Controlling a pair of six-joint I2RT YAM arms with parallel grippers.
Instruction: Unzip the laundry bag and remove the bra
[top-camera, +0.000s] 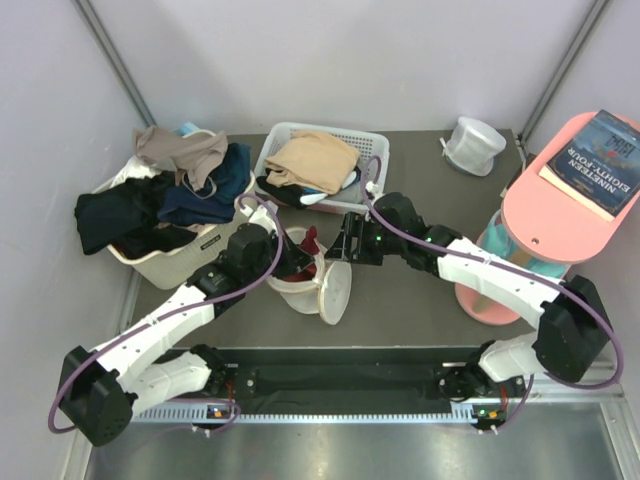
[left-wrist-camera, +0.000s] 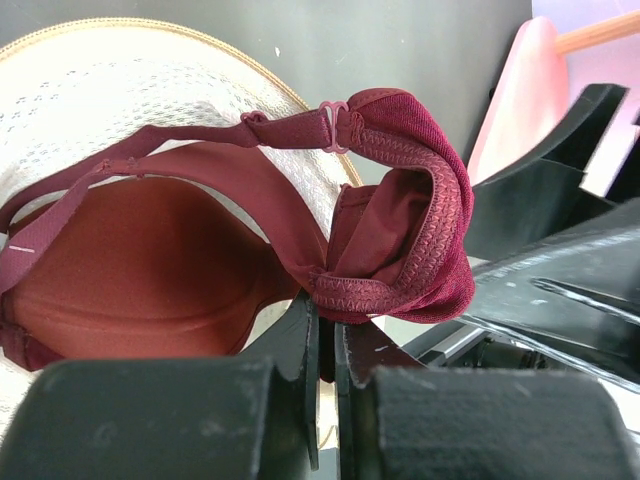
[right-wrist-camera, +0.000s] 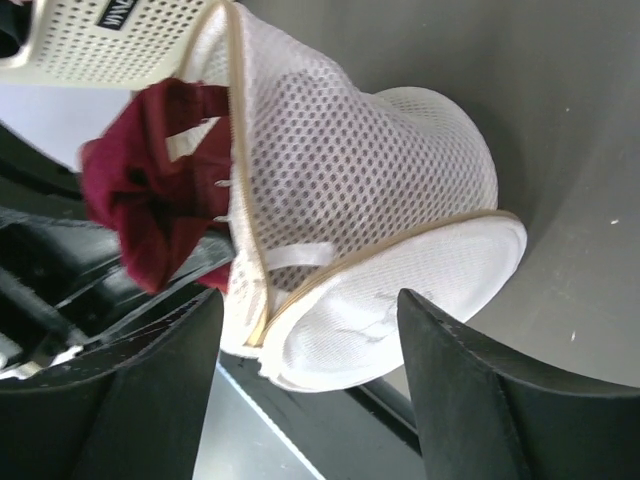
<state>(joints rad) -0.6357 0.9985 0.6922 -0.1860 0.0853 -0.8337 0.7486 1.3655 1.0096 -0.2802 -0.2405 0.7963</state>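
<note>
Counter (top-camera: 400, 300): the hamper (top-camera: 170, 262) at the left edge is heaped with dark and beige clothes. The flat basket (top-camera: 300, 129) at the far edge holds a folded beige garment. The pink stand (top-camera: 560, 215) at the right edge carries a book (top-camera: 600, 150). A greyish pouch (top-camera: 472, 145) is left at the far right corner, not in play.

The laundry bag (top-camera: 292, 292) is set mid-counter, toward the near edge. Its zip is already undone and its round flap (top-camera: 335, 292) is swung open toward the right edge.

The bra (left-wrist-camera: 400, 230) is only part-way out: one end is bunched outside the mouth, while the cup and strap are still seated against the mesh inside. Its long axis runs from the bag interior out to the left pincer (left-wrist-camera: 327, 350), which is clenched on the bunched fabric at the bag's right side.

The right pincer (right-wrist-camera: 310, 300) is released, with its jaws spread either side of the bag's flap end; contact cannot be confirmed.

Judgement: the left arm is nearer, so the pull is best taken along the bra's axis, away from the mouth, with the bag pinned by the right arm.
</note>
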